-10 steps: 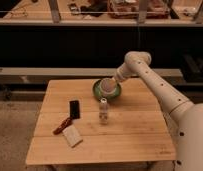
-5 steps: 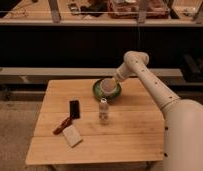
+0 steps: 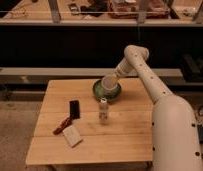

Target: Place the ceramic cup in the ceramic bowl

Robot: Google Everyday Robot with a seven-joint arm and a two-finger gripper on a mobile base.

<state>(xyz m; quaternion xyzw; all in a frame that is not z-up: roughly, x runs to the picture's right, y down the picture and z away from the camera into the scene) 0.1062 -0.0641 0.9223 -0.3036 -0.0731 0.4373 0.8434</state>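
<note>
The cup (image 3: 110,85) sits over the bowl (image 3: 98,90), inside its rim (whether it rests on the green floor or hangs just above I cannot tell). The end effector (image 3: 115,78) is at the cup's far side; whether it grips the cup I cannot tell. To finish well, I judge: lower until the cup seats, release gently, then lift straight up. Nearer than the bowl stands a slim bottle (image 3: 103,111); left of it a dark phone (image 3: 74,108) on the counter (image 3: 125,135). No writing is readable.
</note>
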